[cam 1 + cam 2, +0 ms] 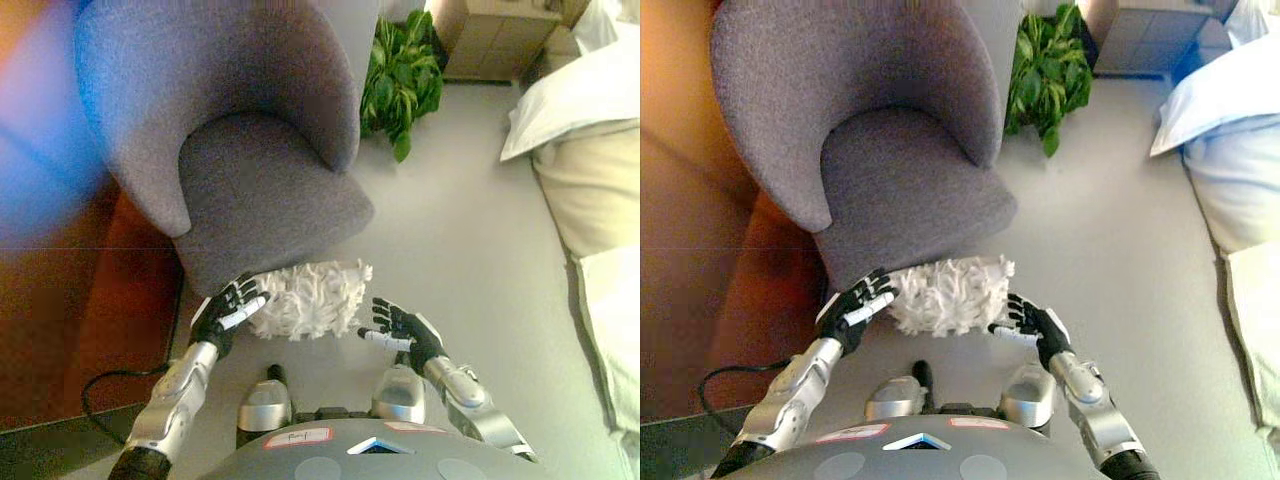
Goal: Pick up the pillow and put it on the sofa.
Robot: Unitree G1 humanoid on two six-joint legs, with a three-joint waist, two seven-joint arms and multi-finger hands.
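Note:
A white shaggy pillow (315, 298) lies on the floor at the foot of the grey armchair-style sofa (260, 190). My left hand (228, 310) is open, its straight fingers above the pillow's left edge. My right hand (402, 330) is open beside the pillow's right edge, a little apart from it. The sofa's seat is bare. The pillow (952, 293) and both hands, left (855, 305) and right (1032, 325), show the same way in the right eye view.
A green potted plant (400, 75) stands right of the sofa. A bed with white pillows (585, 150) runs along the right edge. A wooden cabinet (495, 40) stands at the back. A red-brown rug (90, 320) lies to the left.

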